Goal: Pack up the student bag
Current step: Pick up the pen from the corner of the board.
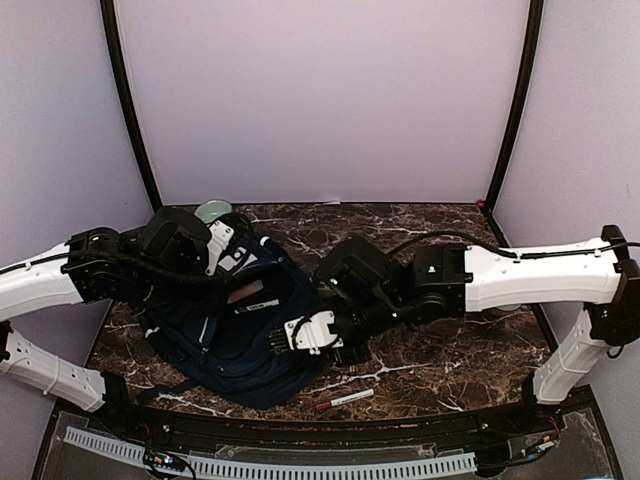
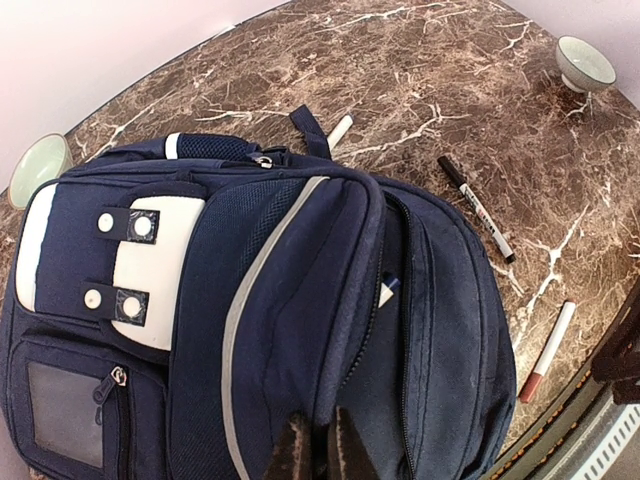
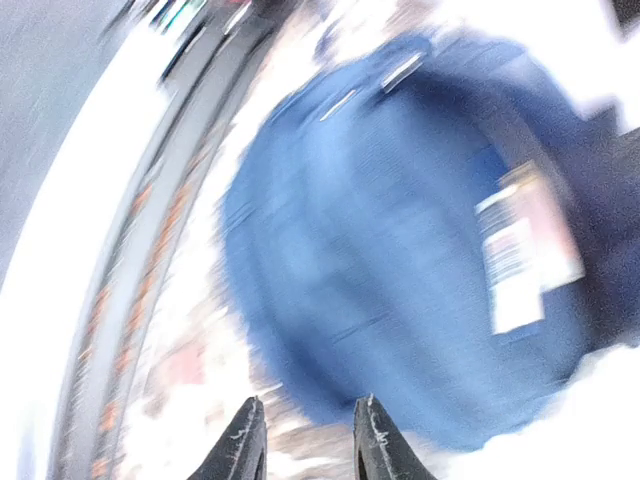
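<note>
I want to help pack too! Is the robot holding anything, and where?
The left gripper pinches the student bag at a fabric fold by its opening. The right gripper holds nothing.

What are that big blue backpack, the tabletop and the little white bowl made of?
The student bag looks like woven synthetic fabric, matte navy, with stitched seams, zips and a mesh panel. The tabletop looks like polished brown marble with white veins, though it may be printed laminate. The white bowl seems glazed ceramic: smooth, glossy, with a dark rim.
</note>
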Controlling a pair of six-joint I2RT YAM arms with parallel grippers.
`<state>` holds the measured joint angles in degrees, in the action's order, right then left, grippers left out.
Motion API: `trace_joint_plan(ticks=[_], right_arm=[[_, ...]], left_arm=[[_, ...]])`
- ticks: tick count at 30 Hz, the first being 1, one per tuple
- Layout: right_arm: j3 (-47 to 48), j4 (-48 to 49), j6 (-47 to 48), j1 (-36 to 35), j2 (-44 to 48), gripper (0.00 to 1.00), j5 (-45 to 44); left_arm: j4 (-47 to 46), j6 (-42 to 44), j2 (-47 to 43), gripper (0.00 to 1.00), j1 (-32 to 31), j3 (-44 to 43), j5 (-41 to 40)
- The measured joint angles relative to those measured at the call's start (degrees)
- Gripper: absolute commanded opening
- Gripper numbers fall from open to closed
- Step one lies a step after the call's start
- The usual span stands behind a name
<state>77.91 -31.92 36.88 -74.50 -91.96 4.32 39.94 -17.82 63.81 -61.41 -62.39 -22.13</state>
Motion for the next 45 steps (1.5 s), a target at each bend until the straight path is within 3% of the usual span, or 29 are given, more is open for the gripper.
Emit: trace_joint_plan(ticks=[9,32,39,45], right_arm=[[-14.25,-8.35,-4.79,0.00,-0.28,0.31,3.72],[-13.31,-6.69,-10.49,0.02,-12.15,0.22,-3.67],[-10.97,-7.15,-11.02,0.00,-13.94,0.06,-4.76],[-10.19,-8.50,-10.56,0.02,-13.79,0.04,-5.35]], left_arm=[[-0.07,0.02,1.18,0.00,0.00,-0.04,-0.20],[-0.76,0.09,2.80,0.00,0.00,-0.22,-0.15],[-0.92,0.46,3.15,0.00,0.00,-0.22,-0.15],[-0.90,0.66,3.17,0.00,0.00,-0.22,0.02]])
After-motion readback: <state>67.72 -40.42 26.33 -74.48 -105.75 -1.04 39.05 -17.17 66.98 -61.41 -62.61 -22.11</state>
